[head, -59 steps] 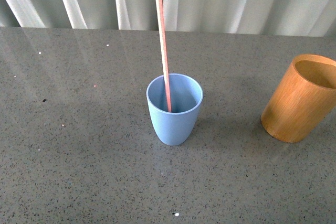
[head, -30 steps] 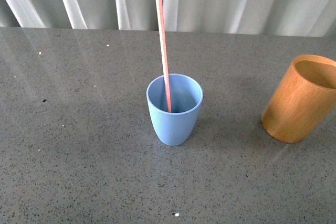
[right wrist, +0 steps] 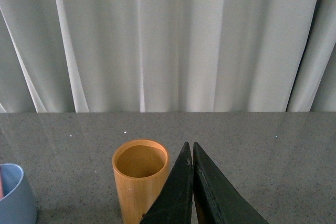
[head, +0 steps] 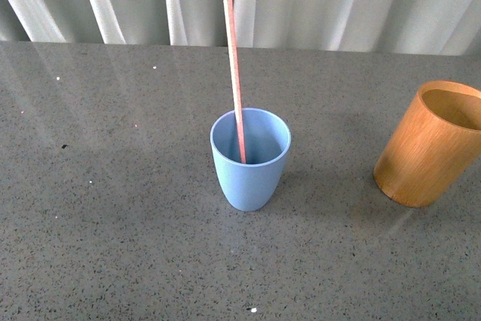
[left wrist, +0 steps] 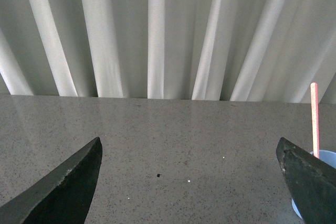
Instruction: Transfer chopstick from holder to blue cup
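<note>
chopstick (head: 236,80) upright in blue cup (head: 250,167), holder (head: 430,144) right of cup, left hand (left wrist: 189,182) spread wide, chopstick beyond its fingers, right hand (right wrist: 190,156) closed empty beside holder

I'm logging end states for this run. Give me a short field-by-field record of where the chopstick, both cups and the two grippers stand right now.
chopstick: standing in the blue cup, leaning slightly, held by nothing
blue cup: upright, mid-table
holder: upright, to the right of the blue cup and apart from it; no chopstick in it
left gripper: open, empty, away from the cups
right gripper: shut, empty, beside the holder
table: grey speckled top
task status: transfer appears done
</note>
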